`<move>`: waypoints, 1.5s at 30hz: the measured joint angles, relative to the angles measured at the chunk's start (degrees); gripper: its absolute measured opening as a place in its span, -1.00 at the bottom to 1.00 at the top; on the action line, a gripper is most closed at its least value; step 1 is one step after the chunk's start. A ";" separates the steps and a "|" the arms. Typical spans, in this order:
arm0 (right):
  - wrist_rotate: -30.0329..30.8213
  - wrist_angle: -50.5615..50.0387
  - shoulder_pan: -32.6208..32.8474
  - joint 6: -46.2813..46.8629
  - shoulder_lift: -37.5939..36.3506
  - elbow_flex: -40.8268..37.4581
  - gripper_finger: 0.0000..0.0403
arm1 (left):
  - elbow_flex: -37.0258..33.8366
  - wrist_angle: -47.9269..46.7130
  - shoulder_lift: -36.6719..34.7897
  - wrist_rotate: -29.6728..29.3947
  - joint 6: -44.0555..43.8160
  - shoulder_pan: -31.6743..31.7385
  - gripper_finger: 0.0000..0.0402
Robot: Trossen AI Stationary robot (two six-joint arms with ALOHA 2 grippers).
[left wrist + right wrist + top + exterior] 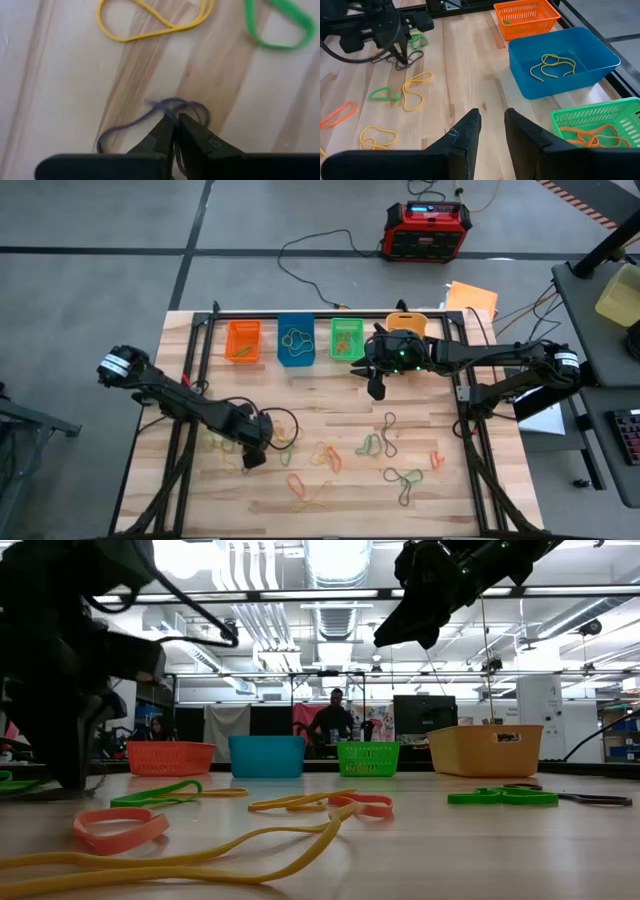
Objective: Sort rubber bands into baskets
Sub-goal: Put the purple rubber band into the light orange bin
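Note:
My left gripper (174,122) points down at the table's left-middle, shut on a thin black rubber band (125,127). It also shows in the high view (256,452) and the right wrist view (400,56). My right gripper (492,125) is open and empty, high over the table in front of the green basket (347,338). The orange basket (243,340), the blue basket (295,342) and the yellow-orange basket (406,325) stand with it in a row at the far edge. Yellow bands (551,65) lie in the blue basket, orange ones (590,134) in the green. My left gripper pinches the black band where its strands bunch and cross (172,106), between its two fingertips (162,131). The fingers come from above, pointing down. The band's loops (112,134) lie slack on the wood on either side of the fingers.
Loose bands lie over the table's near half: a yellow one (150,27) and a green one (277,27) close to my left gripper, and orange (325,455), green (368,445) and black (388,425) ones toward the right. A red-and-black box (427,230) stands on the floor beyond the table.

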 joint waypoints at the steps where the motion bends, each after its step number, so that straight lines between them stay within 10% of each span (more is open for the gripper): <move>1: 0.00 0.01 0.00 0.00 0.00 0.00 -0.59 | 0.00 0.02 -0.59 0.12 0.00 0.00 -0.95; 18: -0.01 -0.01 0.00 -0.14 0.00 0.00 -0.60 | 0.04 -0.33 -7.05 -0.93 -0.24 0.00 -0.99; 34: -0.04 -0.09 0.00 -0.03 0.02 -0.57 -0.56 | 0.17 0.88 1.93 0.41 1.10 -2.01 -0.38; 45: -0.04 -0.03 0.00 -0.02 0.02 -0.57 -0.56 | 0.28 0.19 2.55 -0.64 1.48 -1.96 -0.96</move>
